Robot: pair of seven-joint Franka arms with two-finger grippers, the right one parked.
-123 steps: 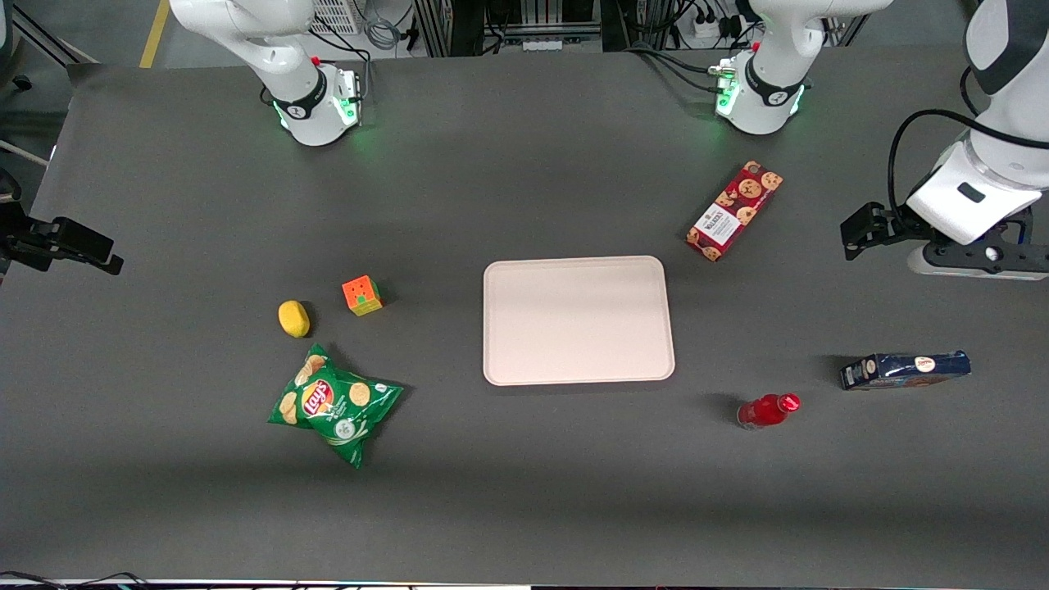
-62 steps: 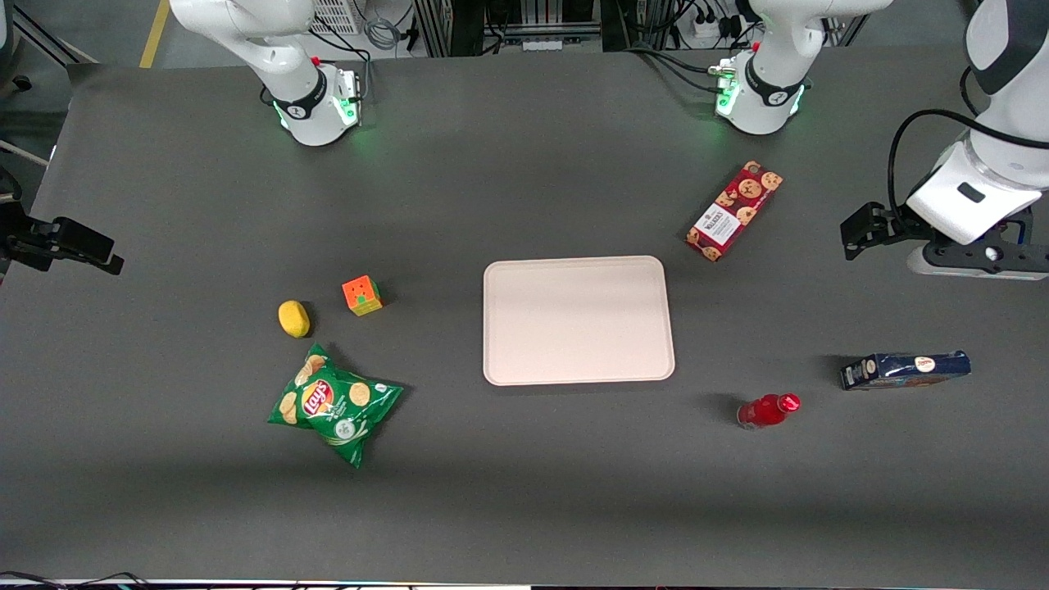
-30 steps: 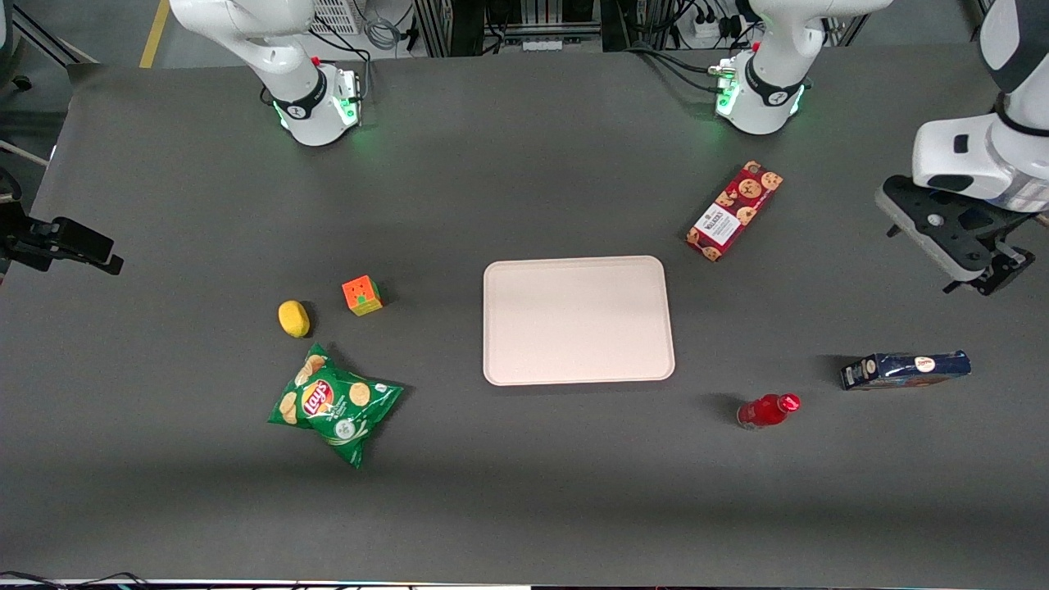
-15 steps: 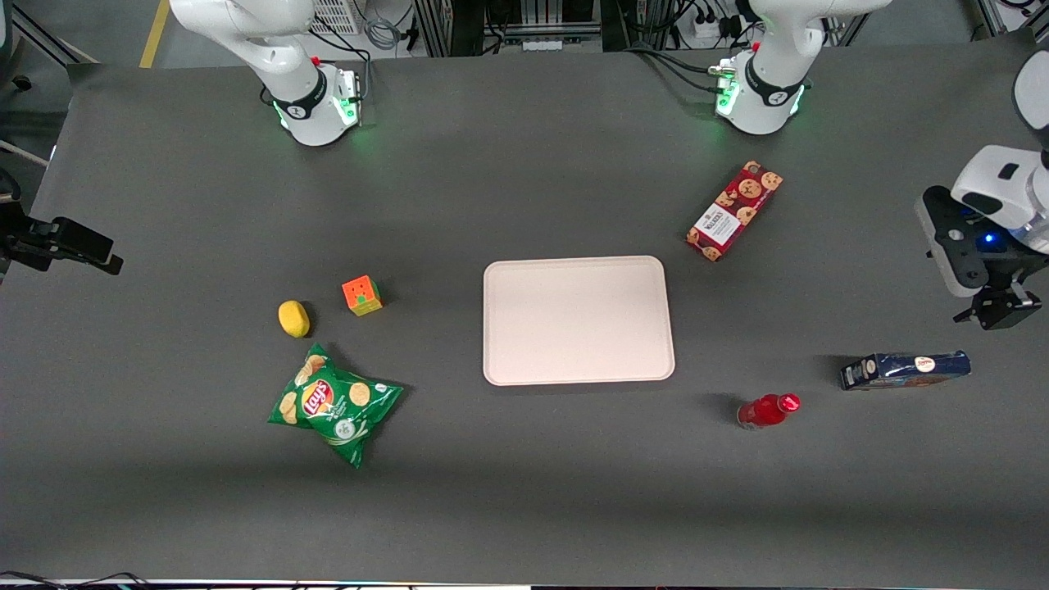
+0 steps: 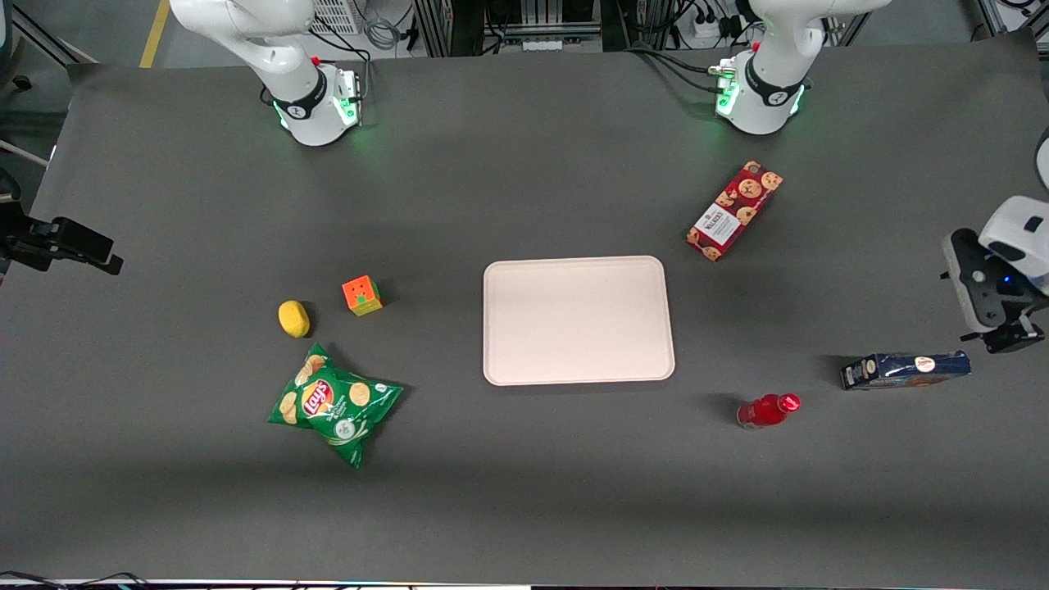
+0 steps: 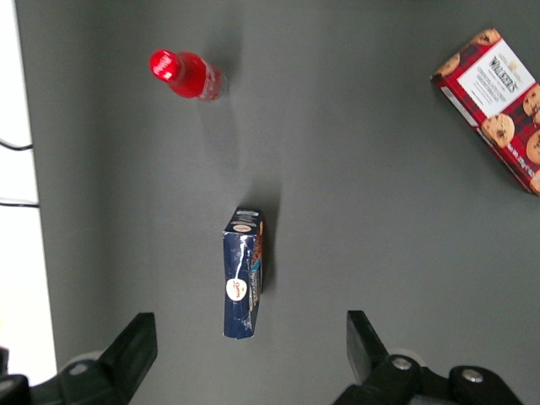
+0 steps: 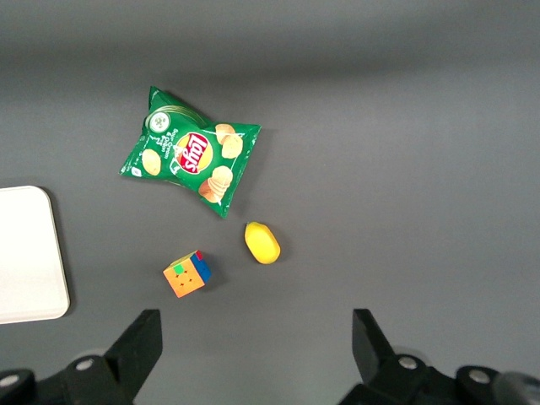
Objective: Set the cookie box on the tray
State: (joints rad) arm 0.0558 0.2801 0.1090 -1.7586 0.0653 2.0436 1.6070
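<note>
We see the gripper [image 5: 1004, 340] at the right edge of the front view, hanging above the bench [image 5: 524, 492] at the working arm's end, just above the end of the cookie box [image 5: 905, 369] in that frame and not touching it. In the wrist view its fingers [image 6: 135, 346] are spread wide with nothing between them, and the cookie box [image 6: 244, 284] lies near the gap on the bare bench.

The cookie box is a long, narrow navy carton lying flat in the lower right of the front view, well apart from the tray [image 5: 578, 319], a flat pale cream-pink rectangle with rounded corners and a low rim in the middle of the frame.

Between box and tray, slightly nearer the front camera, stands a red bottle [image 5: 768, 410] with a glossy cap. A red carton printed with cookies [image 5: 734, 211] lies angled in the upper right.

Toward the parked arm's end we see a multicoloured cube [image 5: 362, 295], a smooth yellow lemon-like lump [image 5: 293, 318] and a crinkled green chips bag [image 5: 334, 403]. The bench surface is matte dark grey.
</note>
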